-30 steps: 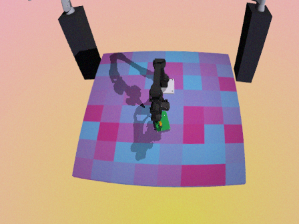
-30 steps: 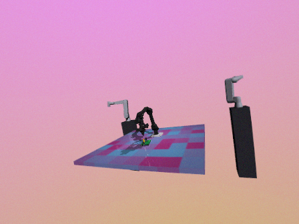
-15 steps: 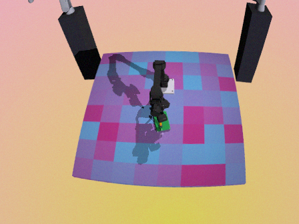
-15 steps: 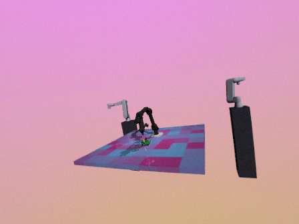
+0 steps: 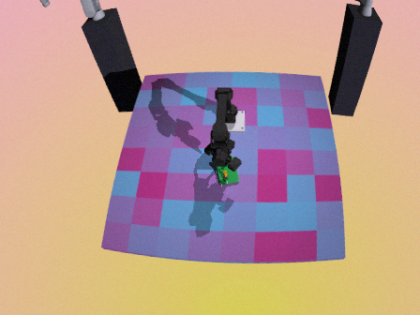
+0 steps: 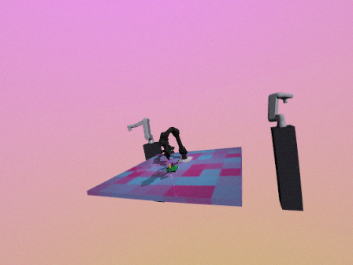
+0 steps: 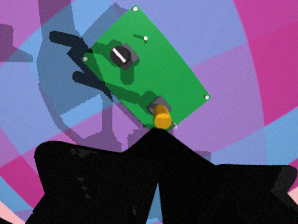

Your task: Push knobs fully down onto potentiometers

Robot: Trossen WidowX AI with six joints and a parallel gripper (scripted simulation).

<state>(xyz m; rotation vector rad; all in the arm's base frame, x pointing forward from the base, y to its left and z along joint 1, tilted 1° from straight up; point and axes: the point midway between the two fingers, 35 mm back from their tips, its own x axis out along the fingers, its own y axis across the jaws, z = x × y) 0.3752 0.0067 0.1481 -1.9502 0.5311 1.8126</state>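
The green circuit board (image 5: 232, 179) (image 6: 174, 169) (image 7: 165, 67) stands on the table in front of the arm. The orange knob (image 5: 225, 173) (image 6: 169, 166) (image 7: 162, 120) stands up tall from its grey potentiometer (image 7: 158, 104) in the wrist view. The black knob (image 7: 120, 56) with a white line is over the other potentiometer (image 7: 132, 54); whether a gap is left under it cannot be told. My gripper (image 6: 169, 158) (image 7: 156, 133) is shut and empty. Its tips are above the board, and in the wrist view they appear just below the orange knob. No contact with the knob can be made out.
A white plate (image 5: 241, 123) (image 6: 187, 159) lies by the arm's base. Two dark pedestals (image 5: 110, 61) (image 5: 354, 61) with grey arms stand beyond the table's sides. A small pin (image 7: 145, 38) stands on the board near the black knob.
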